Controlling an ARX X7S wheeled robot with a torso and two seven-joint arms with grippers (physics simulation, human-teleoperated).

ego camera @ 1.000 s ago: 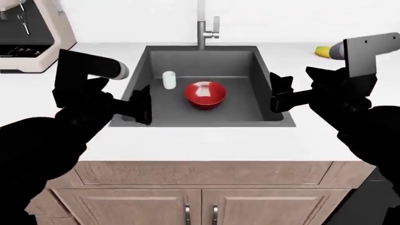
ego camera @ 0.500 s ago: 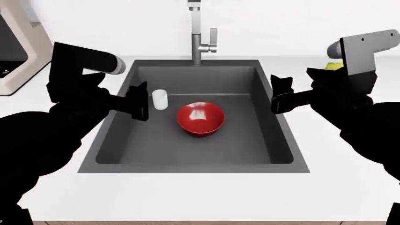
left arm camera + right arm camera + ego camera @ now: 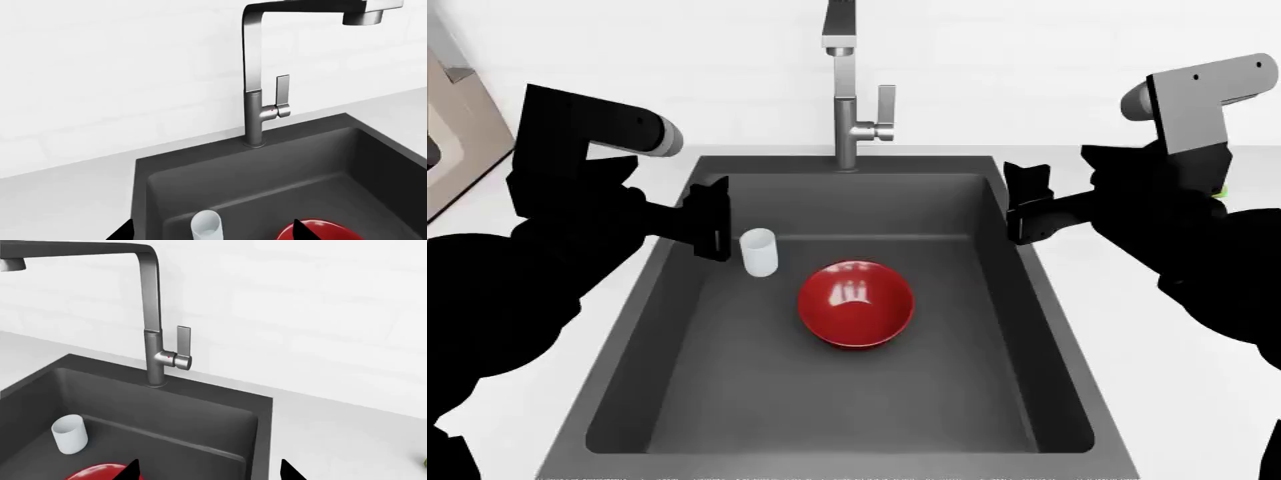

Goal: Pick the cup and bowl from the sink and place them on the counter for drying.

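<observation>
- Viewing from the head camera, the left gripper [image 3: 713,219] hangs at 9 o'clock, over the left wall of the sink [image 3: 694,400]. Its fingers [image 3: 718,205] stand apart and hold nothing.
- In the left wrist view, only two dark finger tips [image 3: 123,233] show at the frame edge, with the cup between and beyond them.
- The cup [image 3: 758,252] stands upright on the sink floor, at 10 o'clock from the bowl and just beside the left gripper, not touching it. It also shows in the left wrist view [image 3: 205,226] and the right wrist view [image 3: 69,433].
- The bowl [image 3: 854,303] sits upright near the middle of the sink floor, mouth up, close to the cup but apart from it.
- The faucet [image 3: 851,95] rises at 12 o'clock from the rear rim of the sink, with its lever on the right side.
- The right gripper [image 3: 1028,203] hangs at 3 o'clock, over the right wall of the sink. Its fingers [image 3: 1030,180] are released and empty, well apart from the bowl.
- The counter [image 3: 1174,400] surrounds the sink on both sides.
- A small yellow-green item [image 3: 423,460] lies on the counter at the far right edge; its kind cannot be told.
</observation>
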